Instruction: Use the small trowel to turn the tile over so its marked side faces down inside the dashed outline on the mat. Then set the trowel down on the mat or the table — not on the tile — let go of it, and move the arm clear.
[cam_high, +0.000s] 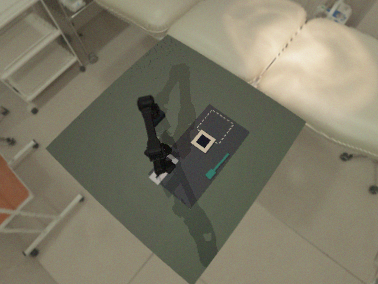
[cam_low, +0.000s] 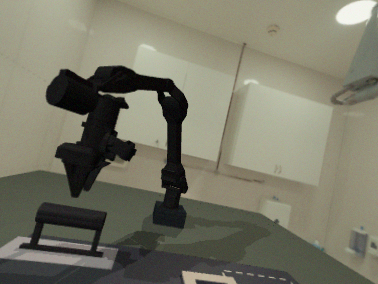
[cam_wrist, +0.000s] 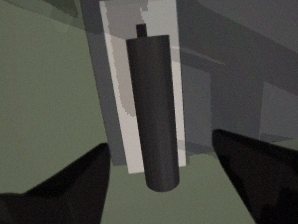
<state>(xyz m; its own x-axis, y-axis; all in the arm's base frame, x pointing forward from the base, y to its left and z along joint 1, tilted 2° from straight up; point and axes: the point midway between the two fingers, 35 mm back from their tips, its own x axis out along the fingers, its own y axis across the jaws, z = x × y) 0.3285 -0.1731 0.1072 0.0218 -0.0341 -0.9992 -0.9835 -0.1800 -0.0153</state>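
A trowel-like tool with a black handle (cam_low: 71, 217) (cam_wrist: 155, 110) (cam_high: 156, 179) on two posts stands over a pale flat plate (cam_low: 107, 256) at the mat's near left end. My gripper (cam_low: 81, 193) (cam_wrist: 161, 143) is open just above the handle, one finger on each side, touching nothing that I can see. A square tile (cam_high: 196, 142) (cam_low: 189, 275), cream with a dark square centre, lies flat on the dark mat (cam_high: 194, 167) (cam_low: 150, 266), along the edge of the dashed outline (cam_high: 233, 124). A small teal tool (cam_high: 217, 166) with a broad end lies on the mat's right side.
The green table top (cam_high: 125, 150) (cam_low: 30, 195) surrounds the mat. The arm's base (cam_low: 169, 215) stands on it, behind the mat in the exterior view. A padded couch (cam_high: 330, 75) lies beyond the table edge, and a white trolley (cam_high: 37, 45) is at the upper left.
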